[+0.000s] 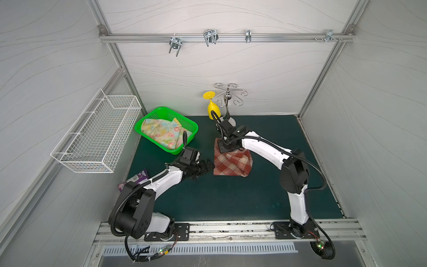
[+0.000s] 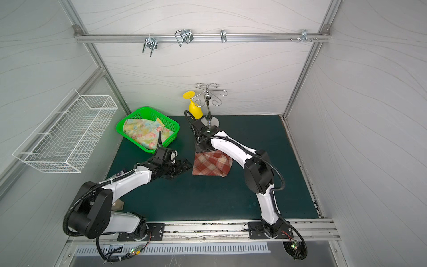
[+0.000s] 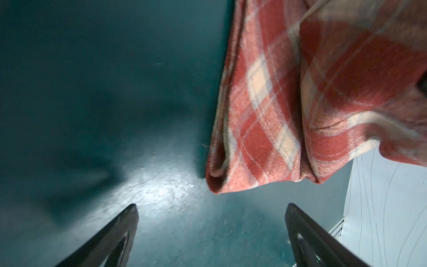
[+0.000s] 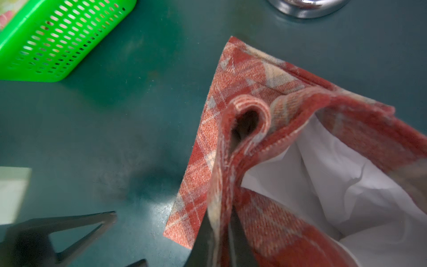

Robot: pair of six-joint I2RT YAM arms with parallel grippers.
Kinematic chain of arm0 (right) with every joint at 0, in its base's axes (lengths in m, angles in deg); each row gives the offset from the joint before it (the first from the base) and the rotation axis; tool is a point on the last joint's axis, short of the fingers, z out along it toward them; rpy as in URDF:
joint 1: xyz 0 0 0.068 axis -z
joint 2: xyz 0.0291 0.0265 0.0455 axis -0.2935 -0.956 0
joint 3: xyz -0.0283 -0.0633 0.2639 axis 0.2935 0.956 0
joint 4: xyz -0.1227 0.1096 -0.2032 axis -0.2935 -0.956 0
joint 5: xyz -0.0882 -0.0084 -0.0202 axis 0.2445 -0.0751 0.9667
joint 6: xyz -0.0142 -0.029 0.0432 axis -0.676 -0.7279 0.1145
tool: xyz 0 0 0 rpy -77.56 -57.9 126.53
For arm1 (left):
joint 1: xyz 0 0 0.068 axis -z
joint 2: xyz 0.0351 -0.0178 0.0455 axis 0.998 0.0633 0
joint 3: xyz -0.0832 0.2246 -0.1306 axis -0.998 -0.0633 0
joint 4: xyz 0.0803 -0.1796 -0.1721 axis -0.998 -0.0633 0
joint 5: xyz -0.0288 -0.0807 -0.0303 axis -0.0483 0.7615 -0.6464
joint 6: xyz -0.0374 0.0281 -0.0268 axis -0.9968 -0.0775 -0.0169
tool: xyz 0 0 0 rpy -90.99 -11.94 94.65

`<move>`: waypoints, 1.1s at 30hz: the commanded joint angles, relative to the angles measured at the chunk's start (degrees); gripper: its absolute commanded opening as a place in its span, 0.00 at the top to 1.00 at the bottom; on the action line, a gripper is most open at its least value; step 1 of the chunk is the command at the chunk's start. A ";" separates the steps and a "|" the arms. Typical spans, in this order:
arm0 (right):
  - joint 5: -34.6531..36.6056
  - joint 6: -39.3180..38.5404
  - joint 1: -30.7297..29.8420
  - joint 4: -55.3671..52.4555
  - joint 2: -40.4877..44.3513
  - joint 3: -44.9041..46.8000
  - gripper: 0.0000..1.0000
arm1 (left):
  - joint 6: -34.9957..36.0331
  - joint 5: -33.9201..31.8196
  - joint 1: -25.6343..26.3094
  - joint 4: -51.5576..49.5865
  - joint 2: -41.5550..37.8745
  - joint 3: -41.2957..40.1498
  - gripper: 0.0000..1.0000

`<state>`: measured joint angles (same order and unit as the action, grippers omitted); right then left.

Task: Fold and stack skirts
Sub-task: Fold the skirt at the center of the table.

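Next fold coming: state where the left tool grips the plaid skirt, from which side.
Grip the plaid skirt at its doubled left corner, from the robot's left: it faces the open left tool, while the right tool lifts the far edge.

Surface: dark green mat (image 1: 231, 198)
Far left: green basket (image 1: 188, 136)
Far middle: metal stand (image 2: 214, 120)
Centre: plaid skirt (image 1: 232, 165), one part flat, the rest raised
Left edge: purple wrapper (image 1: 141, 176)

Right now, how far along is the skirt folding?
Done: nothing stacked. In hand: right tool pinches an edge of the thick red-brown and cream plaid skirt, raised off the dark green mat; left tool open beside its corner. Left: thin pale floral skirt, unfolded in the green plastic basket.
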<state>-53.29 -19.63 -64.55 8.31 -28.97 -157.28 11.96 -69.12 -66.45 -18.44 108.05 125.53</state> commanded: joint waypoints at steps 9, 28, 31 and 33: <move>-5.56 4.95 -1.99 3.53 -1.83 -0.06 0.59 | 2.11 0.42 -2.30 -0.57 1.32 3.56 0.01; -2.47 2.85 3.39 -0.81 9.97 -5.38 0.01 | 3.80 -0.26 -3.31 -4.70 0.13 7.90 0.01; -5.22 4.10 7.27 3.89 14.32 4.30 0.01 | 2.52 0.18 -3.31 -4.89 3.86 11.56 0.01; -7.11 4.86 9.53 5.93 15.32 8.94 0.01 | 1.70 0.03 -3.31 -3.77 7.17 13.78 0.01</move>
<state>-58.18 -15.83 -57.49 11.61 -14.54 -153.13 14.39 -68.61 -69.47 -23.03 111.83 135.71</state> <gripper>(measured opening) 0.991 0.988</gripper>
